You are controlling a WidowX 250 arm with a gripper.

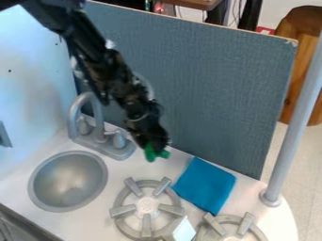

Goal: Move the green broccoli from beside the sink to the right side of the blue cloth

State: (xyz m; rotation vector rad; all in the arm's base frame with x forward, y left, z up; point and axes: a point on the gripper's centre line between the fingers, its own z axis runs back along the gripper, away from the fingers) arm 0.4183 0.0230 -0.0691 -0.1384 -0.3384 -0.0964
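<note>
Dark claw [155, 145] at a small green thing [155, 153], beyond the left burner

The claw is black and hard-edged, its end meeting the green thing, which has an uneven, lumpy outline and is partly hidden by it. Whether the claw grasps this thing or is released, I cannot tell. The black, jointed arm [116, 73] slants from the upper left down to the right, the claw pointing downward.

Just nearer is the round left burner [119, 225], grey, with raised blocky spokes. A flat, four-sided blue cloth [204, 185] lies to its right, on the smooth white surface [104, 225]; a second such burner [243, 229] stands at the near edge, and a pale, flat-faced piece [183, 230] sits between the burners. Left of the claw are a grey, curved faucet [97, 123] and a round, metallic-looking bowl sink [68, 181]. Behind rises a blue-grey, finely textured panel [207, 89]; a smooth grey pole [294, 127] stands at right.
</note>
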